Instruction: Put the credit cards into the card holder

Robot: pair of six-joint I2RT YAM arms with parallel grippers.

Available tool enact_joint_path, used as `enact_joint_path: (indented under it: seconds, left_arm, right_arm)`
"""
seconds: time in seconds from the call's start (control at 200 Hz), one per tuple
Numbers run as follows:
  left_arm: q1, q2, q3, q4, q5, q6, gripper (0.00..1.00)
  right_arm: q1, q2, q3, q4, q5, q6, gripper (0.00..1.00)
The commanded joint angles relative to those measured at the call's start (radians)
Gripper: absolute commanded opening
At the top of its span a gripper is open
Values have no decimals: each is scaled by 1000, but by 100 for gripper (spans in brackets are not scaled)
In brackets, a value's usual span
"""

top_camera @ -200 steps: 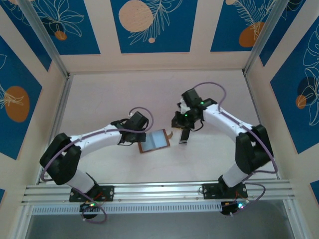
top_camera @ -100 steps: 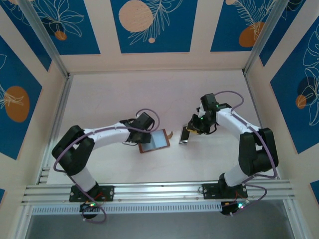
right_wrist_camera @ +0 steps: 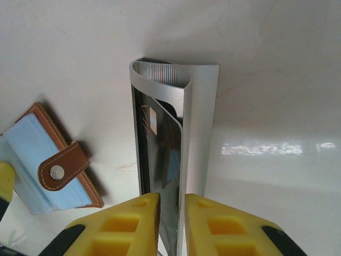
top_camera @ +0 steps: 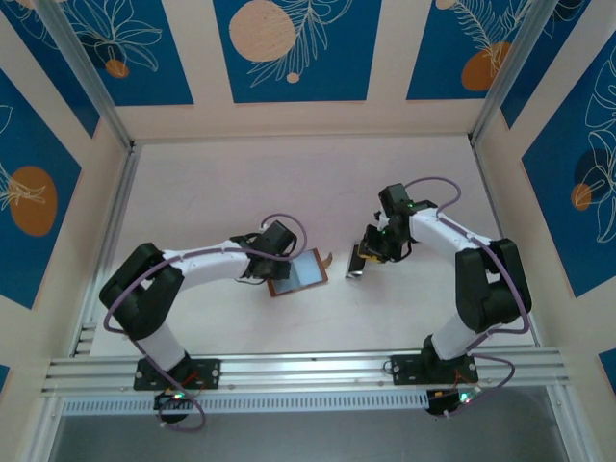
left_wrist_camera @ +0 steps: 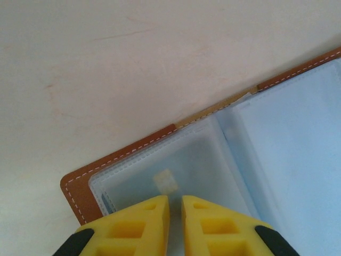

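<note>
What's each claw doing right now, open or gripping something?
Left claw: closed on the edge of the brown leather folding card holder.
Right claw: slightly open, still closing at the narrow silvery-grey rectangular metal piece.

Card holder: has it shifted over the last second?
No. The card holder lies open at the same spot and angle as before, judged against the rail along the table's near edge.

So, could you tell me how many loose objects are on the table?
2: the brown card holder lies open at the left hand, and the silvery-grey piece sits just right of it, at the right hand. Anything tucked inside either may be hidden.
</note>
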Motion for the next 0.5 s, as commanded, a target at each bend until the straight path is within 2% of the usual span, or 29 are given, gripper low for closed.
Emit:
enact_joint_path:
  seconds: [0.0,0.325,0.495]
  left_arm:
    - [-9,19,-27,-33,7,-16,15]
    - [-10,27,-45,-12,21,-29,15]
    - [-9,29,-47,-12,23,-31,15]
  right_arm:
    - [13,12,25,-22,15,6,18]
    - [72,7,70,-92,110,12,16]
    - [88,12,89,-95,94,3,16]
